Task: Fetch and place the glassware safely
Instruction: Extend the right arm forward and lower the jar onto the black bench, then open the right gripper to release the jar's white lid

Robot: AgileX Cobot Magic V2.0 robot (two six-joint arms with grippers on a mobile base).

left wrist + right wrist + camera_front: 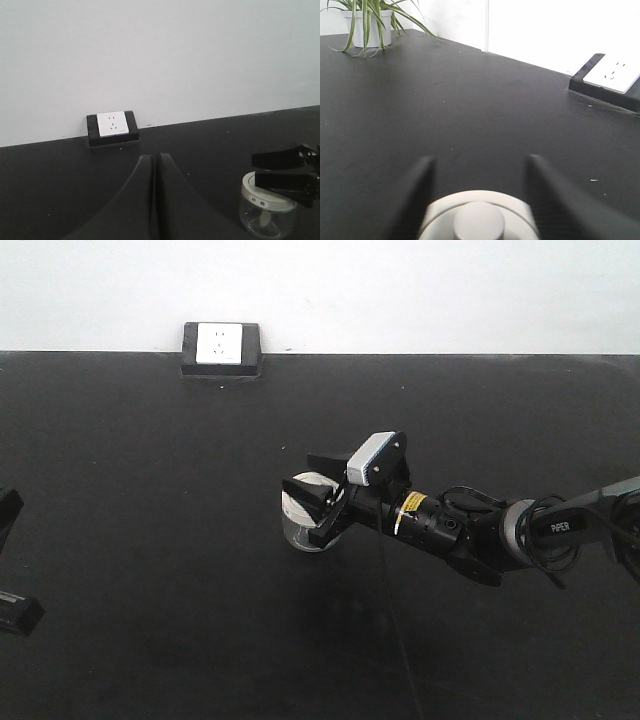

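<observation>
Straddling the jar (306,518) mid-counter (150,540), the right hand (318,508) has its fingers spread either side of the cream lid (480,217), contact unclear. Grasp step, it seems; next comes a gentle squeeze. Left hand (155,200) waits pressed together.

Count of what is on the black table (150,540)

One glass jar (306,530) with one cream lid (479,217); one white wall socket (220,344); one potted plant (367,22); two robot grippers, the right gripper (318,502) and the left gripper (155,165)
</observation>
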